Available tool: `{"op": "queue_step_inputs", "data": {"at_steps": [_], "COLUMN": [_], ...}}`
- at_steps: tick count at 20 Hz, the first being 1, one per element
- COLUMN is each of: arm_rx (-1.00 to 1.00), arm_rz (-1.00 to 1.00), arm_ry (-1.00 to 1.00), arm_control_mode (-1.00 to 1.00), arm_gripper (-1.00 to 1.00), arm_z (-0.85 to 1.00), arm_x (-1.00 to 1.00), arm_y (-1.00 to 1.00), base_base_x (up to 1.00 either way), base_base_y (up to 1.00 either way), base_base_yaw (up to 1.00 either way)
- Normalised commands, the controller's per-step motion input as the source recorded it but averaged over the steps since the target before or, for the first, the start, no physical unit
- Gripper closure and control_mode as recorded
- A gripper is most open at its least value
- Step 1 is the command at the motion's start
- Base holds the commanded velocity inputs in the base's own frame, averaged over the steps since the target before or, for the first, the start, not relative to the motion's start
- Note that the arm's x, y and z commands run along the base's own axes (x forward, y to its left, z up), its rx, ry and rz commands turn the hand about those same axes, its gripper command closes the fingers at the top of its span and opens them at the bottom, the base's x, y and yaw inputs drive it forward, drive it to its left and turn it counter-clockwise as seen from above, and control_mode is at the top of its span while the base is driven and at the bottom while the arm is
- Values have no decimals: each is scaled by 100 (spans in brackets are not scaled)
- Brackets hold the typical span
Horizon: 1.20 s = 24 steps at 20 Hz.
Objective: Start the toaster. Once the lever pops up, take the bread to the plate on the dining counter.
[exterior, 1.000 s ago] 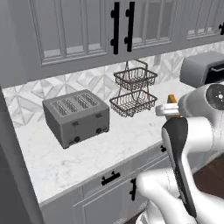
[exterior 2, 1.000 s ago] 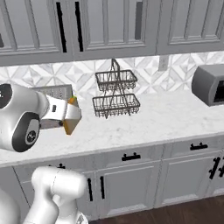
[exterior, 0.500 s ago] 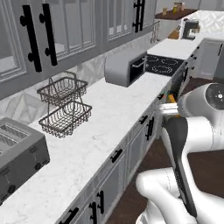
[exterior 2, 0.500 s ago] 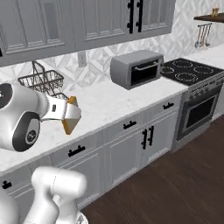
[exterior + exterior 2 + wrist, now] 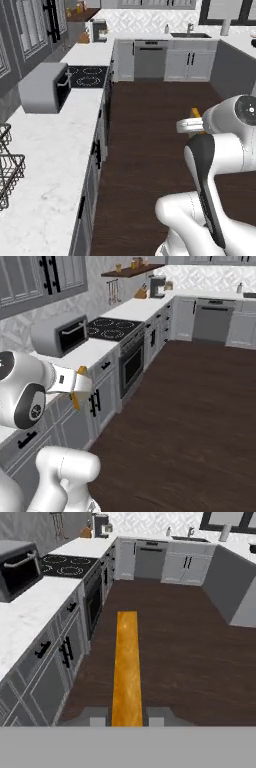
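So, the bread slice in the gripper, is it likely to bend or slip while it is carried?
The bread probably keeps its shape: in the hand view it juts straight out from the gripper, seen edge-on, without sagging. It seems light, since a pinch near its middle holds it. It is thin and likely brittle, so a bump against the counter could crack it.

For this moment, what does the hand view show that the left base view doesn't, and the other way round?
Hand view: the jaws shut on the bread, seen edge-on along its whole length.
Left base view: the wire basket on the counter, and the arm from behind, with just a sliver of bread at its hand.
Both: toaster oven, cooktop, dishwasher, dark wood floor.
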Motion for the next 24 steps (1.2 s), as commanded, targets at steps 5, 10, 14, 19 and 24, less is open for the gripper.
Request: {"op": "queue_step_inputs", "data": {"at_steps": [5,10,14,19,24], "arm_rx": [0,0,0,0,0], "arm_rz": [0,0,0,0,0], "arm_ry": [0,0,0,0,0], "arm_control_mode": [100,100,100,100,100], "arm_gripper": [100,100,100,100,100], "arm_z": [0,0,0,0,0], "arm_x": [0,0,0,0,0], "arm_y": [0,0,0,0,0], "base_base_x": [0,18,85,100,100], "base_base_y": [-34,-35,-10,0,1], "base_base_yaw": [-84,-76,-35,-3,0]}}
